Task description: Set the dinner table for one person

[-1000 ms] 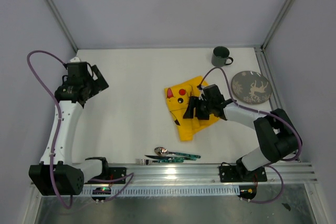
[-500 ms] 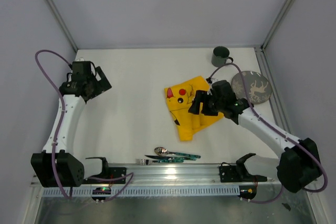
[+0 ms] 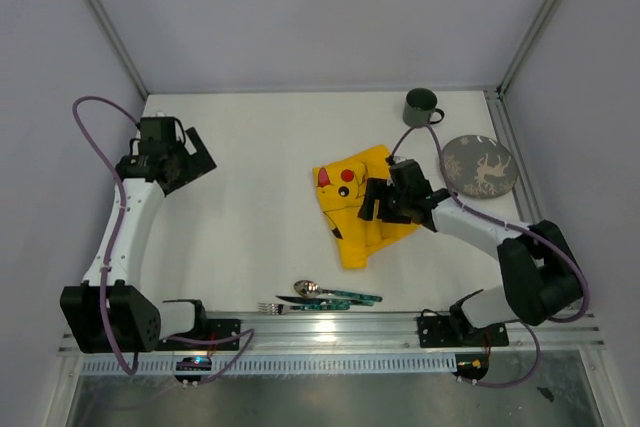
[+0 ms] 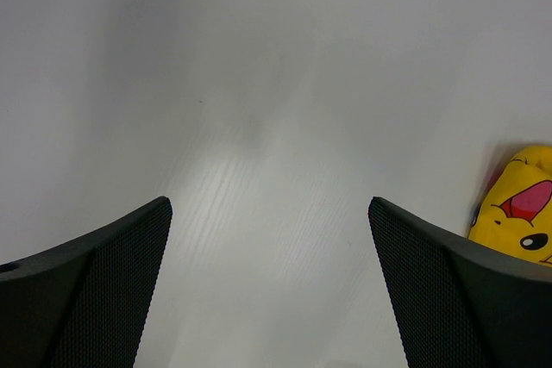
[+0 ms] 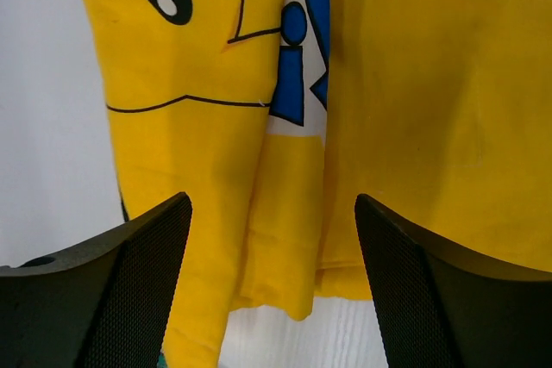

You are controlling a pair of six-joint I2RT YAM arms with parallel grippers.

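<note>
Over the bare left side of the white counter (image 3: 260, 177) the left gripper (image 3: 196, 154) gapes empty, while the right gripper (image 3: 372, 202), jaws apart, hangs above the yellow cloth (image 3: 350, 244), hiding part of its print.

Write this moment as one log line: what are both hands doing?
left hand: open, over bare dinner table | right hand: open, over yellow cartoon cloth | green mug, plate, cutlery: untouched

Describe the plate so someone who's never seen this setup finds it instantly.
Start at the white table and go to its far right corner, where a dark green mug stands. Just nearer, by the right edge, lies the plate: the only flat round disc, dark grey with a pale animal figure on it.
</note>
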